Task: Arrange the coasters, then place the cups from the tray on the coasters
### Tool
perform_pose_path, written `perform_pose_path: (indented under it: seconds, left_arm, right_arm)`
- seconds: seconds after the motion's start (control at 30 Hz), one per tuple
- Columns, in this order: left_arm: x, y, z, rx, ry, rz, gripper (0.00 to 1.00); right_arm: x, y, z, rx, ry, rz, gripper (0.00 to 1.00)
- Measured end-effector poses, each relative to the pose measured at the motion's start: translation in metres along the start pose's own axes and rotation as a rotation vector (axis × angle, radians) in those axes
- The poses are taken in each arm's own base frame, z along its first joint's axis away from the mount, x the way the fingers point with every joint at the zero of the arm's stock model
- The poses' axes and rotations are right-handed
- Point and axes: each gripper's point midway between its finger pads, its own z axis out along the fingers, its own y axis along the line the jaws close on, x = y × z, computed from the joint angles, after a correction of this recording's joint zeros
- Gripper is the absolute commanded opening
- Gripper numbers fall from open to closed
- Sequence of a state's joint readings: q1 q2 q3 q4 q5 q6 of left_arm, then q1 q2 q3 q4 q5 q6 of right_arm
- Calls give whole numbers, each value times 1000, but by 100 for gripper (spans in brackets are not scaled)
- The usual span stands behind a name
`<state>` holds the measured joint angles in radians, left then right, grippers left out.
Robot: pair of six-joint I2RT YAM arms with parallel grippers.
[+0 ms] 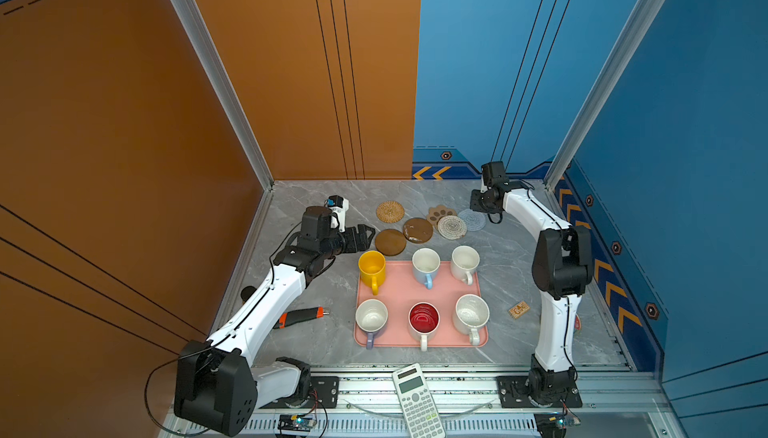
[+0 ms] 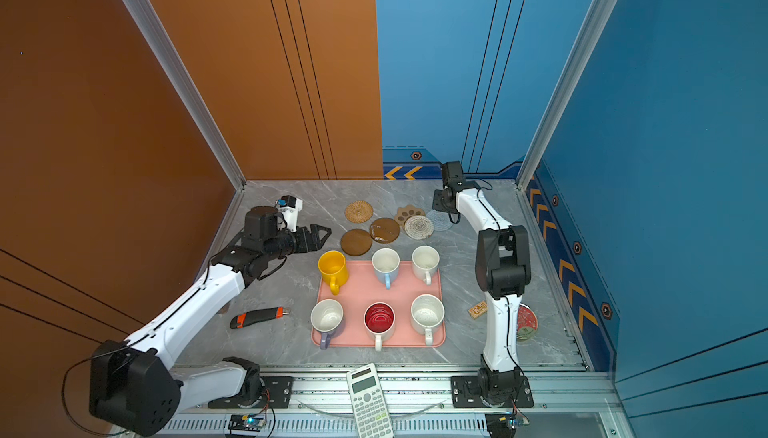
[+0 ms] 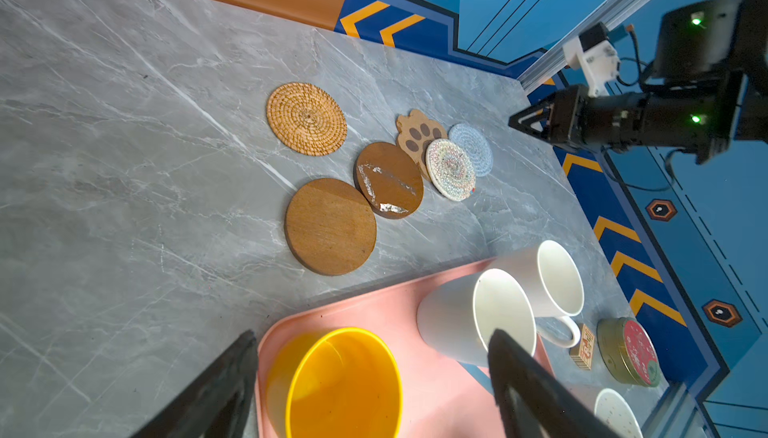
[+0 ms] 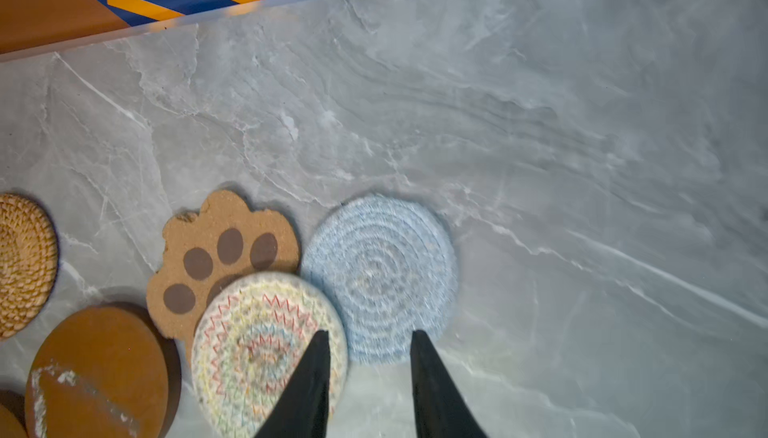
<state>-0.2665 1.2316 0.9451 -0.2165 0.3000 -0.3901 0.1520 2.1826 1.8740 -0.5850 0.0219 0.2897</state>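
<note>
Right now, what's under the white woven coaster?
Part of the paw coaster lies under the white woven coaster; its covered part is hidden.

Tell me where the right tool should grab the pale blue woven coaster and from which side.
Pinch the rim of the pale-blue coaster on the side facing bare table, away from the white woven coaster crowding it. It lies flat, so the right tool should probably descend from above, jaws straddling that free edge.
</note>
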Motion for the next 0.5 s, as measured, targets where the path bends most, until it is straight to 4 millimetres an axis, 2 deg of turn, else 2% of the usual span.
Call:
perform_pose_path:
  seconds: [0.1,0.2,0.3,0.5]
  left_arm:
    - [2,-2,-1,-7,19,6,87]
    - [6,-2,-1,-15,35,6,87]
    - [9,-1,-1,-32,45,9,87]
    - [13,3,0,-63,53,9,87]
  right_arm:
    - [-4,7,20,-13,23,9,28]
    - [1,11,38,-8,59,21,16]
    - [10,9,49,23,93,23,15]
    - [30,0,58,99,148,9,15]
